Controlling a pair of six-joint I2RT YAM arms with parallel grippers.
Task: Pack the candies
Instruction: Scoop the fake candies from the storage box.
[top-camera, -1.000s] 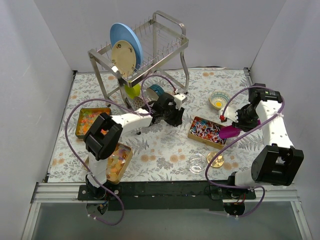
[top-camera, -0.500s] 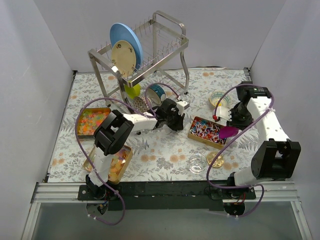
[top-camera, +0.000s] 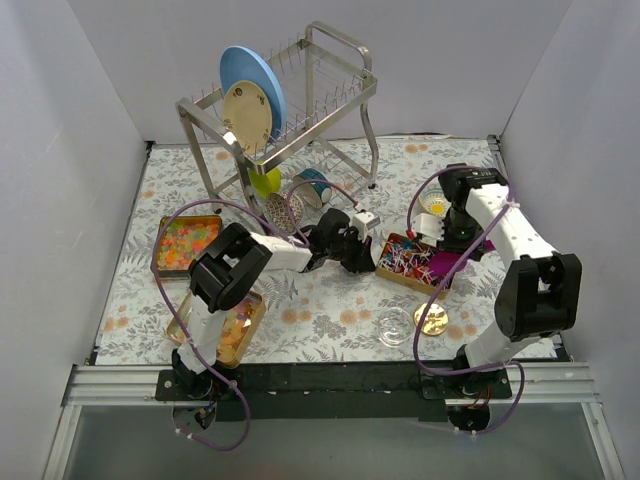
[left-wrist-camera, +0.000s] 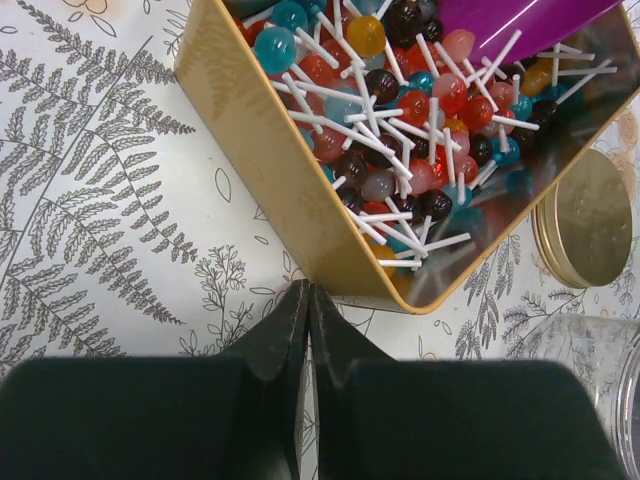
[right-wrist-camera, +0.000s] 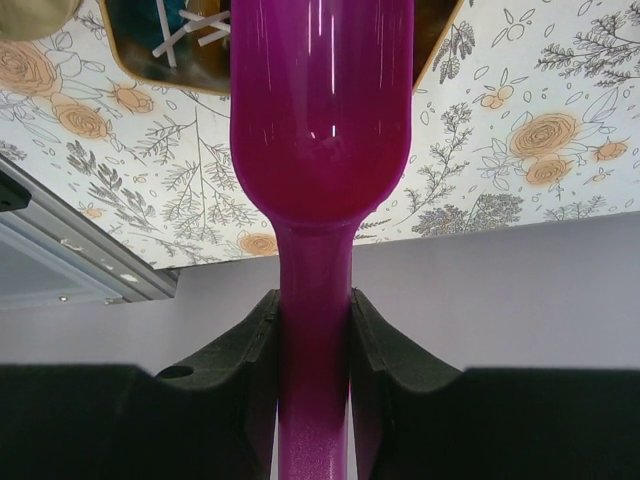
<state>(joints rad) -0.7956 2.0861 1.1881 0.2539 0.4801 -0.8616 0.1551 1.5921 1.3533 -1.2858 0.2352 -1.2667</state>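
I can read no text, label, brand or number in any of my three views. The candies (left-wrist-camera: 400, 105) show only colour. The gold tin (left-wrist-camera: 265, 160) is bare metal, the purple scoop (right-wrist-camera: 320, 120) plain glossy plastic and the round lid (left-wrist-camera: 585, 220) unmarked. The surface (left-wrist-camera: 120, 200) carries only a leaf-and-flower print.

Magenta scoop (right-wrist-camera: 320, 130); gold tin (left-wrist-camera: 290, 205); candies (left-wrist-camera: 412, 105) — red, teal; cloth (left-wrist-camera: 100, 200) — grey ferns.

Tin (left-wrist-camera: 280, 190) hemmed: left gripper (left-wrist-camera: 308, 290) closed at its left wall, scoop (left-wrist-camera: 520, 20) over the far end, lid (left-wrist-camera: 585, 220) and jar (left-wrist-camera: 600, 350) just beside one corner. Open cloth (top-camera: 320, 300) lies left of tin; rack (top-camera: 370, 140) stands behind and to the left.
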